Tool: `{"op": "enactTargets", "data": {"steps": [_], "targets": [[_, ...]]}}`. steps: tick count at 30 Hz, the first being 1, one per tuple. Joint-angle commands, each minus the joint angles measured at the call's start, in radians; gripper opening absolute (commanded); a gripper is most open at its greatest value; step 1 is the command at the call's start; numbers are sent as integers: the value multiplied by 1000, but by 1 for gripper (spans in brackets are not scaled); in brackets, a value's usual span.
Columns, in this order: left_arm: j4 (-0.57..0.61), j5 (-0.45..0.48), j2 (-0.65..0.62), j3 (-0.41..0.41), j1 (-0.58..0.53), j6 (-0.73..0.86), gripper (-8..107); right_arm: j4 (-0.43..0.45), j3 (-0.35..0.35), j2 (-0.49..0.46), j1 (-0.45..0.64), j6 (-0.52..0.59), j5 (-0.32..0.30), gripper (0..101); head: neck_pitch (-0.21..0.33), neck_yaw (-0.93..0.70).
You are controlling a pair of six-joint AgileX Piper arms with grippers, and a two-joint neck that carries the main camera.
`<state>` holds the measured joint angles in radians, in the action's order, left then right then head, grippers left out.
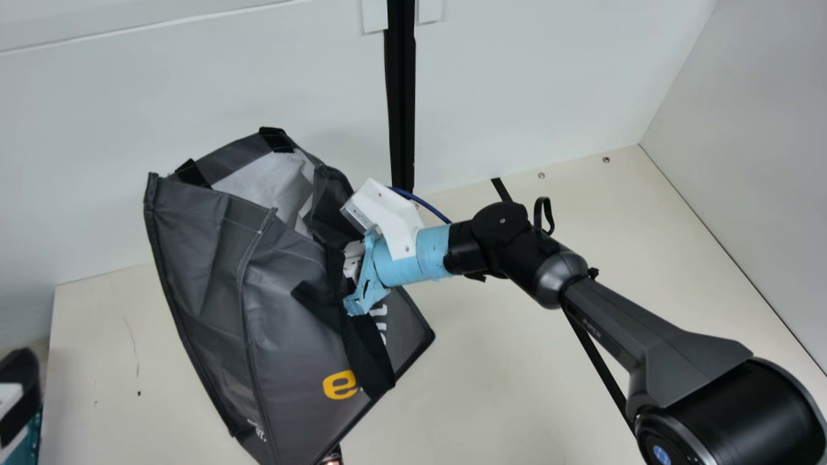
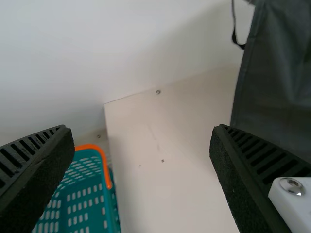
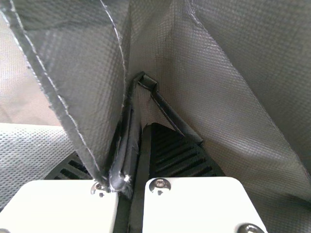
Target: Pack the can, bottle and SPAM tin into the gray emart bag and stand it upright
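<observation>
The gray emart bag (image 1: 284,336) is tilted in the main view, its open top toward the back and its pale lining showing. My right gripper (image 1: 349,278) is at the bag's right side, by the black strap. In the right wrist view the right gripper (image 3: 136,160) is shut on a fold of the bag's gray fabric (image 3: 218,97). A small dark object (image 1: 333,455) peeks out below the bag. My left gripper (image 1: 19,387) is at the far left edge; in its wrist view the left gripper (image 2: 141,179) stands open with nothing between its fingers, the bag (image 2: 277,82) beyond one finger.
A teal basket with an orange rim (image 2: 104,162) stands beside the table edge in the left wrist view. White walls rise behind and to the right of the cream table (image 1: 491,361). A black strip runs over the table under the right arm.
</observation>
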<state>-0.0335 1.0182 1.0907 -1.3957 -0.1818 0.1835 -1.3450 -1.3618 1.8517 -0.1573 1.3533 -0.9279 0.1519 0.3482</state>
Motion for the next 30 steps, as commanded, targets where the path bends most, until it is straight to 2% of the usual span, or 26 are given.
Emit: {"op": "enactTargets", "data": {"steps": [1,13,14,24,25,30], "targets": [[-118,8,-21,10,-21,-57,90,0,0,0,0,0,0,0,23,1],[-345,97,-157,66,-145,-254,90,0,0,0,0,0,0,0,23,1],[-313,89,-146,62,-134,-229,90,0,0,0,0,0,0,0,23,1],[-344,96,-157,64,-143,-254,90,0,0,0,0,0,0,0,23,1],[-344,98,-157,64,-143,-254,90,15,15,-35,-3,-26,-1,0,23,1],[-344,98,-157,64,-143,-254,90,3,17,-56,18,-34,3,0,23,1]]}}
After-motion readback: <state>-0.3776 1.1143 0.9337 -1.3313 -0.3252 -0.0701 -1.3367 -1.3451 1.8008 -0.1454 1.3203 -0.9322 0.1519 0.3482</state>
